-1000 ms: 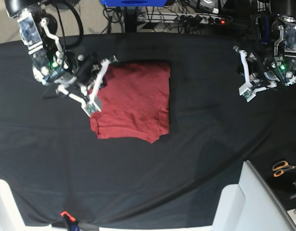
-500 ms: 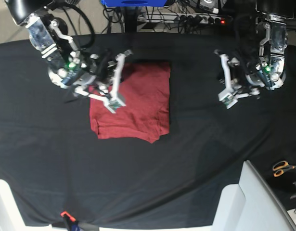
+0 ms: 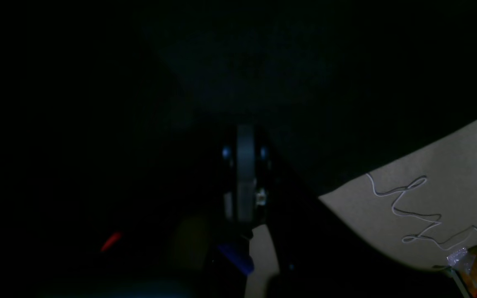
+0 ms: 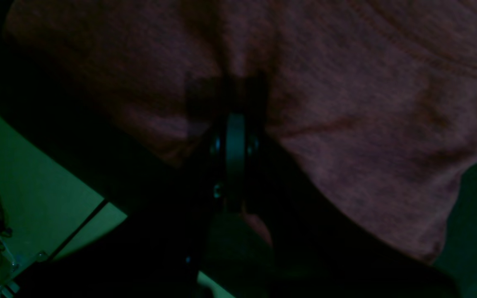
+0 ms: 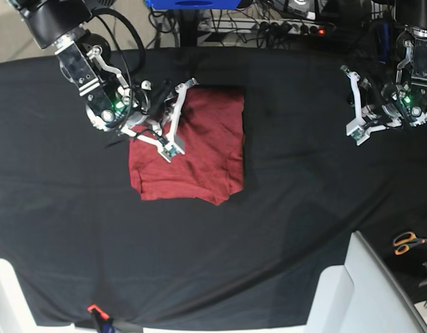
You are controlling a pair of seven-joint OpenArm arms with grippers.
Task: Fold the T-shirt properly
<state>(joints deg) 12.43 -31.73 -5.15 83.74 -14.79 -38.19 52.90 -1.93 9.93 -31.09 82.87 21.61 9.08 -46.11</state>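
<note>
Overhead, folded T-shirt on black cloth, right pincer closed above it, left pincer closed, empty.

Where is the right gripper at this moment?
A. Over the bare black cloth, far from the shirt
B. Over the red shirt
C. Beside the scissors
B: in the base view the right gripper is above the upper left part of the red shirt, its jaws shut.

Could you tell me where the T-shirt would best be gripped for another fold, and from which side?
Probably the T-shirt at its near hem, by the corner point that sticks out past the edge. Come from above on the near side, since the cloth lies flat on the black sheet.
</note>
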